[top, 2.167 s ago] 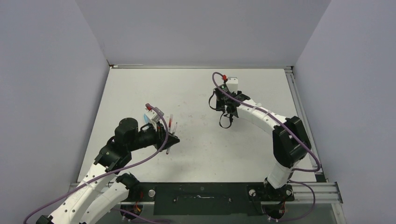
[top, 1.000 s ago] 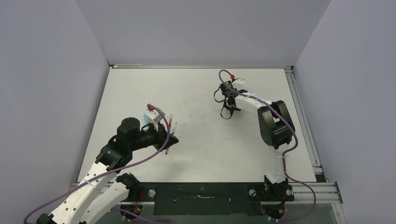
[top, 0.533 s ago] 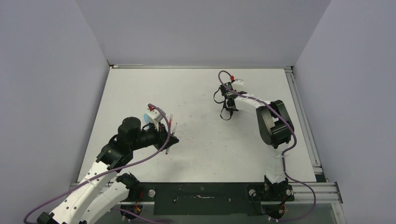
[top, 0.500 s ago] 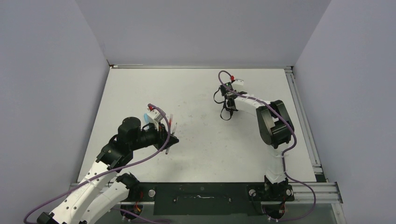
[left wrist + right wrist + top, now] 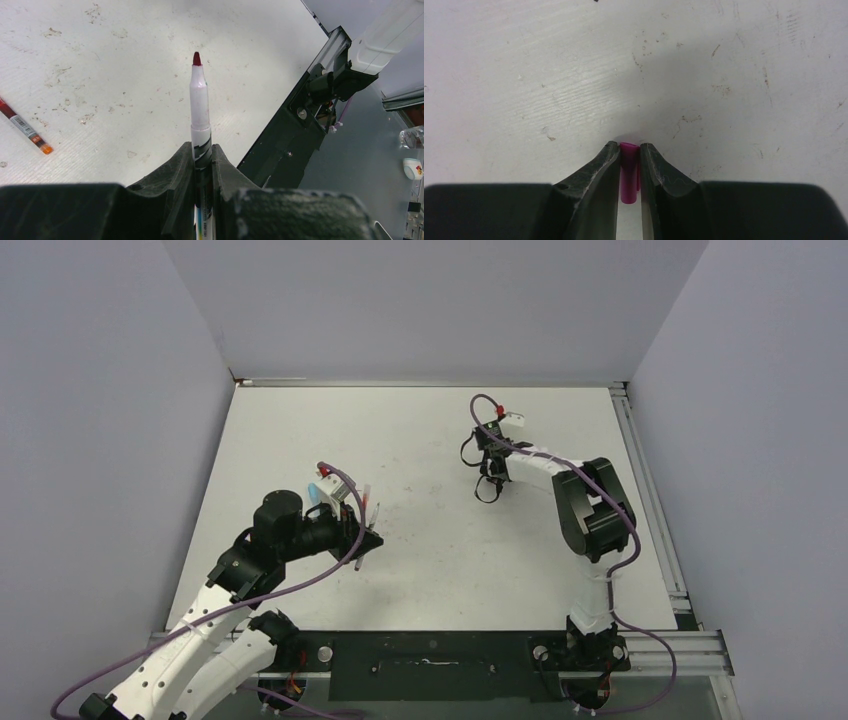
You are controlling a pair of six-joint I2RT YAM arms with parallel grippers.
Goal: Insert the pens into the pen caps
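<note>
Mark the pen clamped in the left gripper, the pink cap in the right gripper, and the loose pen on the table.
Clamped pen (image 5: 198, 105): left wrist view, white barrel below tip.
Pink cap (image 5: 628, 172): right wrist view, mid-body.
Loose pen (image 5: 22, 127): left wrist view, barcoded label.

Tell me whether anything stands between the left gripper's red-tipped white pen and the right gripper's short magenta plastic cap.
Nothing visible does. Only bare white table lies between the red-tipped white pen and the magenta cap. A thin red pen lies beside the left gripper, off that line.
</note>
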